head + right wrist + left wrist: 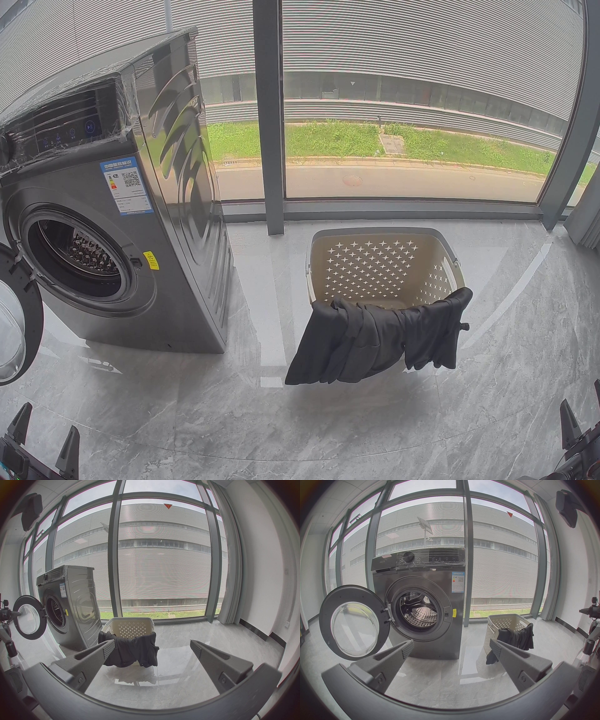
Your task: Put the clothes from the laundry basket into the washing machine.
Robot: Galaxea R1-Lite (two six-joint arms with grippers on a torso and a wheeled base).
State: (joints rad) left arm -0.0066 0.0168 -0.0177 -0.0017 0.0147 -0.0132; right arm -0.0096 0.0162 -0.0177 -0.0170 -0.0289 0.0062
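**Nothing loaded yet**

Dark clothes (375,340) hang over the near rim of the laundry basket (375,262). Left of the basket, the washing machine (119,206) stands with its door (28,312) open and its drum (87,253) seemingly empty. My left tool (450,642) and right tool (150,642) gape wide, empty, well short of the basket.

The left tool (50,417) sits in the lower left corner of the head view, its dark jaws pointing up and spread well apart, empty. The right tool (582,400) sits in the lower right corner, partly cut off by the frame edge. Its own wrist view shows its jaws wide apart as well, gripping nothing.
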